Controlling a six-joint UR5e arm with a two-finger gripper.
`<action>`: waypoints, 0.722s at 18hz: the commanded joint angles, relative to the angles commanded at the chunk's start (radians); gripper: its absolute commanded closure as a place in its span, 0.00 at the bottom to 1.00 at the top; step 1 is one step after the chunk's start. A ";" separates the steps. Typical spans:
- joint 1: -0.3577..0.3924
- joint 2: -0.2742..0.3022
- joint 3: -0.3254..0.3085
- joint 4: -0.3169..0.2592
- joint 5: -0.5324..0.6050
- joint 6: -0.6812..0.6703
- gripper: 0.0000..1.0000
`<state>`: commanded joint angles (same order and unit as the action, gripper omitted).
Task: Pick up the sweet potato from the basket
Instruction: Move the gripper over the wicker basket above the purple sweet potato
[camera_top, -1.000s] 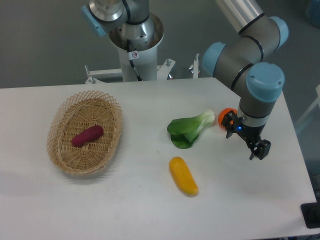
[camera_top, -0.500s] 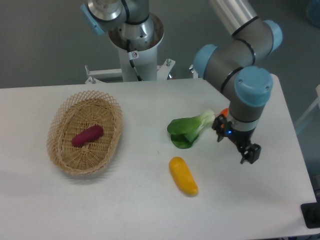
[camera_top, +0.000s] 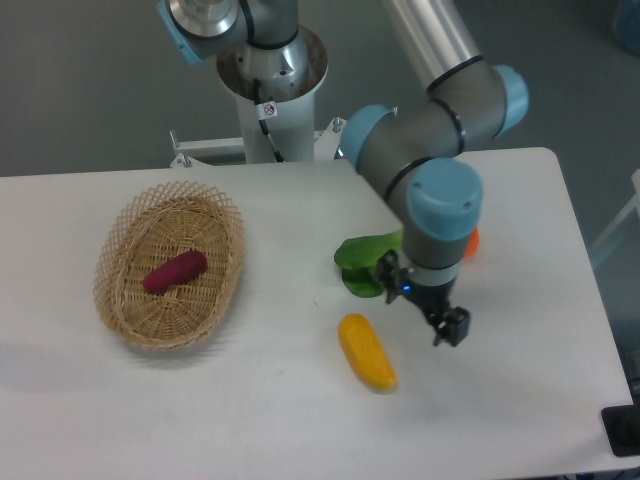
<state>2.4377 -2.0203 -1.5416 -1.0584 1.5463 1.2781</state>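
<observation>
A UR5e arm reaches over a white desk (camera_top: 520, 400), its hand (camera_top: 448, 327) poised just right of a yellow oblong vegetable (camera_top: 366, 352) and holding nothing. The hand appears small and dark from this angle, and its fingers stand wide apart; it seems to hang above the desk without touching any item. The magenta-purple sweet potato (camera_top: 175, 271) lies tilted on the floor of the oval wicker basket (camera_top: 120, 235), well to the left of the yellow vegetable and far from the hand. A green leafy vegetable (camera_top: 365, 262) rests just above the yellow vegetable, partly hidden behind the arm's wrist, which carries a light-blue cap (camera_top: 444, 198). A small orange thing (camera_top: 469, 241) peeks out from behind the wrist, up and to the right of the yellow vegetable. The arm's base column (camera_top: 273, 85) stands beyond the desk's far edge, above and left of the yellow vegetable.
</observation>
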 joint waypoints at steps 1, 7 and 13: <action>-0.014 0.006 -0.012 0.000 -0.003 -0.025 0.00; -0.091 0.064 -0.101 -0.003 -0.090 -0.117 0.00; -0.146 0.103 -0.140 -0.012 -0.175 -0.187 0.00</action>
<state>2.2920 -1.9175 -1.6811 -1.0707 1.3714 1.0907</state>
